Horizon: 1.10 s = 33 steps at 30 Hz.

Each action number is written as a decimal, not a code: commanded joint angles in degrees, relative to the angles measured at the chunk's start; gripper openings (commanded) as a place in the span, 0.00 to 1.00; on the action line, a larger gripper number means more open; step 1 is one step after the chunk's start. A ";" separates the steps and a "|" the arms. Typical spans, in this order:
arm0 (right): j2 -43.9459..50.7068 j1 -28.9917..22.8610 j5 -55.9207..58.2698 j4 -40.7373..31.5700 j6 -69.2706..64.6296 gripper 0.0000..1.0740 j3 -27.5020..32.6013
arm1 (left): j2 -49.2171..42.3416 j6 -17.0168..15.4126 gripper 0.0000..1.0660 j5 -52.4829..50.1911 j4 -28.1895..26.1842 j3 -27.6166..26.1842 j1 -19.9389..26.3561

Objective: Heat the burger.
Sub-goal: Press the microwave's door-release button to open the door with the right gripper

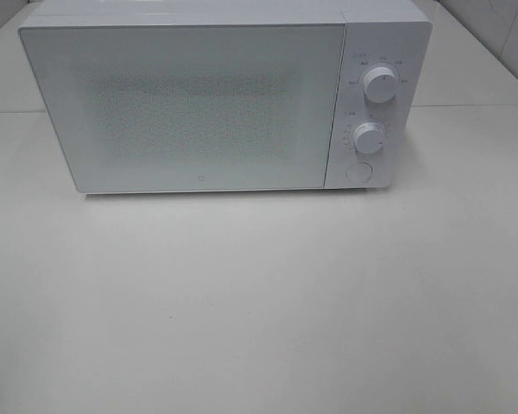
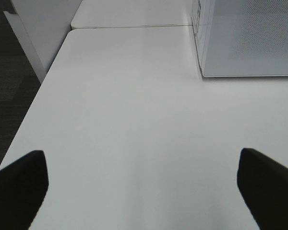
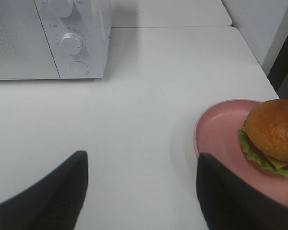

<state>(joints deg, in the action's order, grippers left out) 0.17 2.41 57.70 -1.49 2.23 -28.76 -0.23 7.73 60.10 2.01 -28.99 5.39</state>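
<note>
The burger (image 3: 272, 136), with a brown bun and a green lettuce edge, sits on a pink plate (image 3: 216, 129) and shows only in the right wrist view. My right gripper (image 3: 142, 157) is open over bare table, and the plate lies just beside one finger (image 3: 230, 201). My left gripper (image 2: 141, 158) is wide open above the white table (image 2: 134, 96), holding nothing. The white microwave (image 1: 190, 103) stands at the back with its door shut. Neither gripper nor the burger shows in the exterior high view.
The microwave panel carries two knobs (image 1: 380, 84) (image 1: 369, 137) and a round button (image 1: 359, 171). The table edge (image 2: 33, 100) drops to dark floor on the left arm's side. Past the plate, the table's other edge (image 3: 259, 67) meets a white wall.
</note>
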 commanded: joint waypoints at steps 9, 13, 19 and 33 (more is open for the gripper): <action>1.78 0.06 -0.46 -0.34 0.52 0.58 0.17 | -1.20 -0.06 0.99 -0.40 0.11 0.11 -0.06; 1.78 0.06 -0.46 -0.34 0.52 0.57 0.17 | -1.20 -0.06 0.99 -0.40 0.11 0.11 -0.06; 1.78 0.06 -0.46 -0.34 0.52 0.54 0.17 | -1.20 -0.06 0.99 -0.40 0.11 0.11 -0.06; 1.78 0.06 -0.46 -0.34 0.52 0.00 0.17 | -1.20 -0.06 0.99 -0.40 0.11 0.11 -0.06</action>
<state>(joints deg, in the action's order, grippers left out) 0.17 2.41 57.70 -1.49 2.23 -28.76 -0.23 7.73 60.10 2.01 -28.99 5.39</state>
